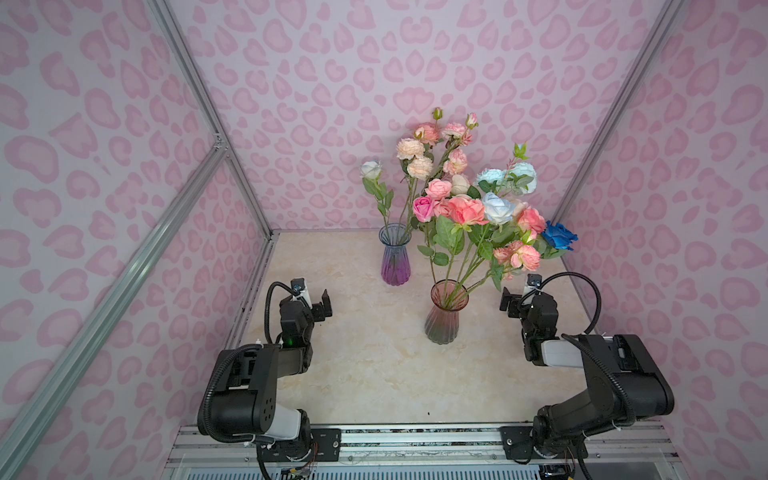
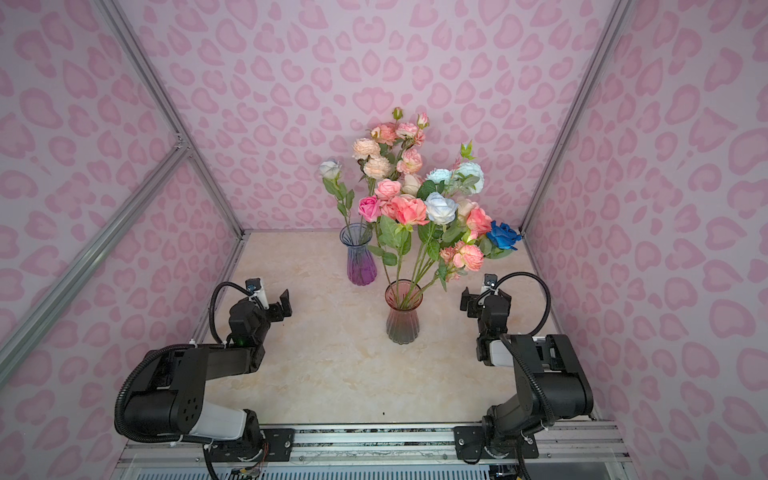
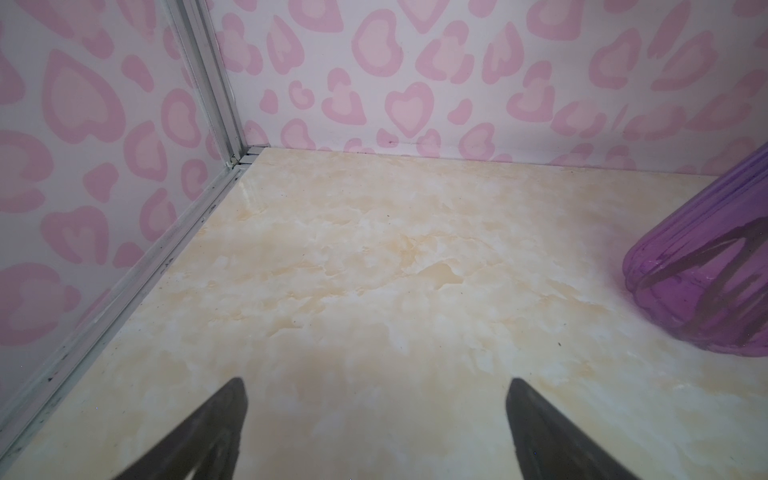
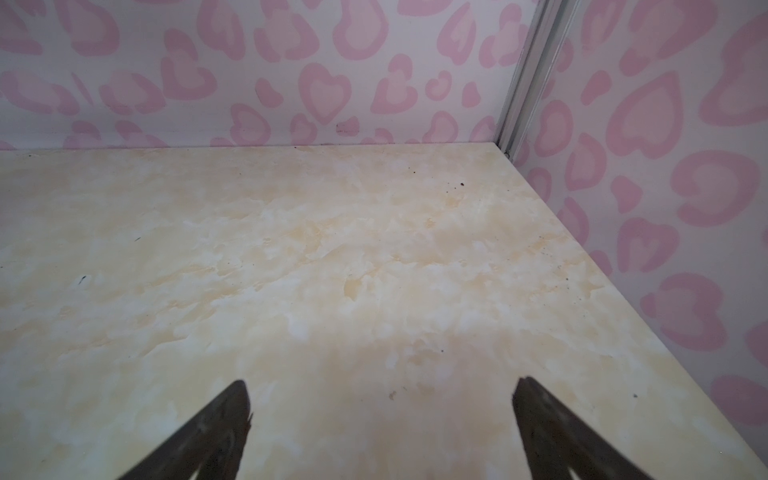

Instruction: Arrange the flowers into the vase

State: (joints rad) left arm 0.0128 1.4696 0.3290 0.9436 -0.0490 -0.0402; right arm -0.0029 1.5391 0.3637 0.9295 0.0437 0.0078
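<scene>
Both of my grippers hang empty over the table, jaws spread wide with nothing between them. My left gripper (image 1: 326,305) hovers near the left edge and my right gripper (image 1: 508,301) near the right edge, each pointing toward the back wall.

All the flowers (image 1: 465,210) stand in two glass vases. The pink vase (image 1: 442,320) sits between my grippers, closer to the right one but apart from it. It carries the bigger bunch: pink, peach and pale blue roses on long leafy stems, with one deep blue rose (image 1: 559,236) leaning out above and beyond my right gripper. The purple vase (image 1: 395,262) stands farther back, ahead of my left gripper and toward the middle. It holds a white rose and some peach and pink blooms. My left wrist camera catches its ribbed base with dark stems inside.

The table (image 1: 374,365) is a pale cream marbled surface with a few dark specks. Pink heart-patterned walls (image 1: 316,83) close in three sides, joined by aluminium rails (image 1: 124,286).
</scene>
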